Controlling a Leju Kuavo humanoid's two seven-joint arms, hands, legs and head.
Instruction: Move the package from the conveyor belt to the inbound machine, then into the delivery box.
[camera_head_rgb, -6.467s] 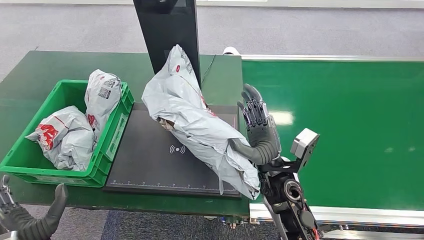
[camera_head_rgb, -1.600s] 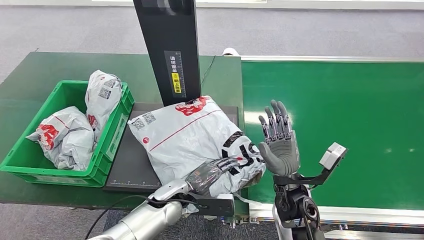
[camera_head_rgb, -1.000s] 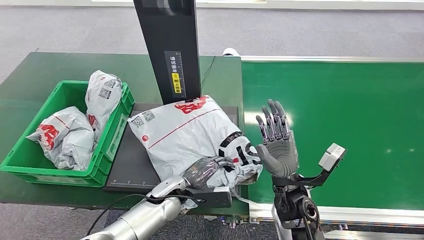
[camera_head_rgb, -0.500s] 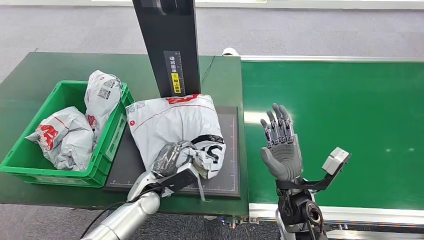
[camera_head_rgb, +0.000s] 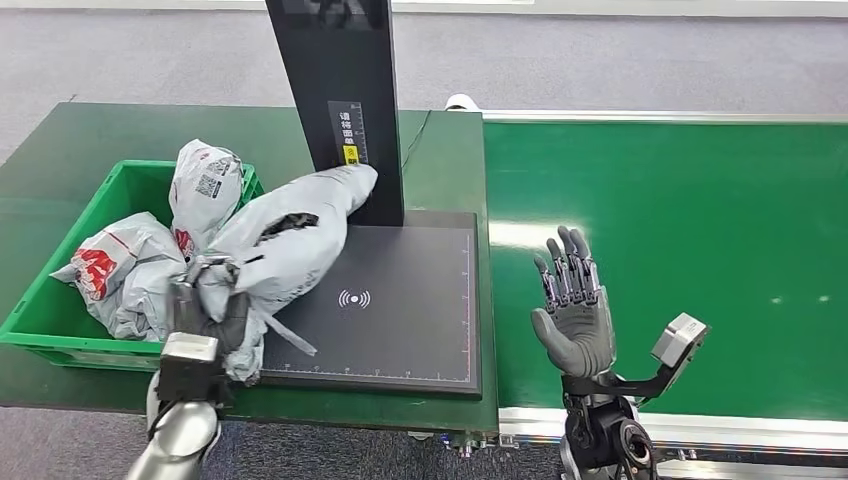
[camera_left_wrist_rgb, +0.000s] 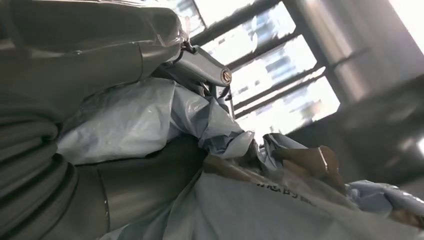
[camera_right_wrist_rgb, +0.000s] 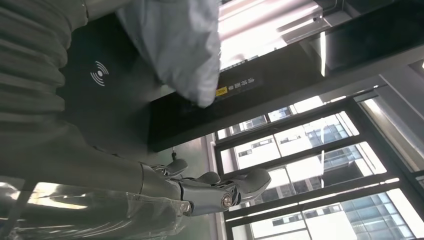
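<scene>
My left hand (camera_head_rgb: 215, 310) grips the near end of a grey plastic package (camera_head_rgb: 290, 235), lifted above the left edge of the black inbound machine pad (camera_head_rgb: 400, 320) and leaning toward the green delivery box (camera_head_rgb: 60, 335). In the left wrist view the crumpled package (camera_left_wrist_rgb: 240, 200) is bunched against my fingers (camera_left_wrist_rgb: 200, 65). My right hand (camera_head_rgb: 572, 315) stands upright over the near edge of the green conveyor belt (camera_head_rgb: 680, 230), fingers spread and holding nothing. The right wrist view shows the package (camera_right_wrist_rgb: 175, 45) hanging over the pad (camera_right_wrist_rgb: 105, 75).
Two other grey packages (camera_head_rgb: 130, 270) lie in the green box, one upright (camera_head_rgb: 205, 185) at its far corner. The machine's black post (camera_head_rgb: 345, 100) rises behind the pad. The green table (camera_head_rgb: 60, 140) extends to the left behind the box.
My left hand has lifted the package off the pad and swung it left toward the green box. The pad's surface now shows bare. My right hand has drifted slightly right and nearer.
</scene>
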